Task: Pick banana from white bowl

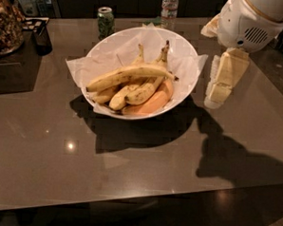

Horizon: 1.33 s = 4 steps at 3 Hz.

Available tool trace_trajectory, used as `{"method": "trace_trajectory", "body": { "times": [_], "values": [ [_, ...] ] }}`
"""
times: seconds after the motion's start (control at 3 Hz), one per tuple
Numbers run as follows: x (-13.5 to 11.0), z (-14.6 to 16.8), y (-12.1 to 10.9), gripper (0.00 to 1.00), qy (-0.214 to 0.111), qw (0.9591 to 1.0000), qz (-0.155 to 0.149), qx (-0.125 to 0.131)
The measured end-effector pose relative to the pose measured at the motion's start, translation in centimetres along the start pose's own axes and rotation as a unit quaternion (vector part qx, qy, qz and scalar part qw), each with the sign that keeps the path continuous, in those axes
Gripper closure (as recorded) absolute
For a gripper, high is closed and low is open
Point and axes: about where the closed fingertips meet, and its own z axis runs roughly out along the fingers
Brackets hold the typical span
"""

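The banana [129, 75] is long, yellow and brown-specked. It lies across the top of the fruit in the white bowl [185, 48], which is lined with crinkled white paper. Shorter bananas [133, 93] and a smooth orange fruit [154, 102] lie under it. My gripper [223, 83] hangs from the white arm at the upper right. It points down over the table just right of the bowl's rim, apart from the banana.
A green soda can [105, 21] and a water bottle [169, 9] stand behind the bowl. A dark cup [42, 39] and a tray with a heaped container [6, 24] sit at the far left. The table's front edge [127, 199] runs across the bottom.
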Motion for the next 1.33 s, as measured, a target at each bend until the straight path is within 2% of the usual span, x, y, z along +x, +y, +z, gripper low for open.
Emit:
{"method": "trace_trajectory", "body": {
  "times": [0.33,0.67,1.0,1.33],
  "values": [
    [-0.6,0.4,-0.4,0.0,-0.019,0.9998,-0.006,0.001],
    [-3.8,1.4,-1.9,0.0,-0.06,0.9972,-0.042,-0.014],
    [-8.1,1.8,-3.4,0.0,-0.1,0.99,-0.095,-0.03],
    [-11.7,2.2,-4.2,0.0,-0.127,0.9822,-0.131,-0.043]
  ]
}}
